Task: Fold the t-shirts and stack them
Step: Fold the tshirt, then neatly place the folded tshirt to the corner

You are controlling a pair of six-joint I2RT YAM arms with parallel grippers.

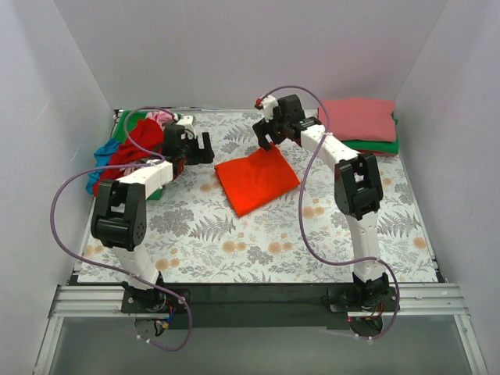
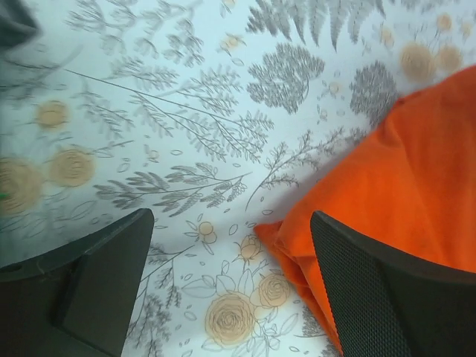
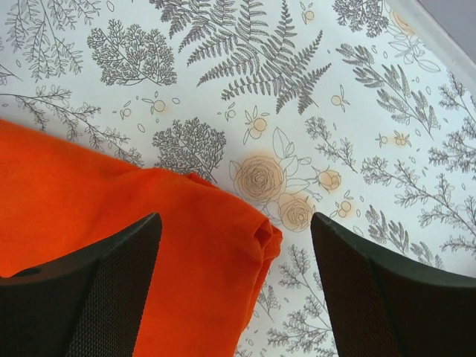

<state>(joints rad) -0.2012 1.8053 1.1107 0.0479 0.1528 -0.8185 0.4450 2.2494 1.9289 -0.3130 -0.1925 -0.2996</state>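
A folded bright orange-red t-shirt (image 1: 256, 180) lies on the floral table cloth near the middle. My left gripper (image 1: 199, 148) is open and empty, hovering just left of the shirt's far-left corner (image 2: 279, 234). My right gripper (image 1: 268, 134) is open and empty above the shirt's far corner (image 3: 260, 234). A folded coral pink t-shirt (image 1: 355, 119) lies on a folded green one (image 1: 384, 145) at the far right. A heap of unfolded shirts, deep red (image 1: 134, 148), blue (image 1: 105, 154) and light pink (image 1: 162, 119), lies in a green basket at the far left.
The floral table cloth (image 1: 258, 242) covers the table. White walls close in the left, back and right sides. A purple cable loops beside each arm. A black rail (image 1: 258, 293) runs along the near edge.
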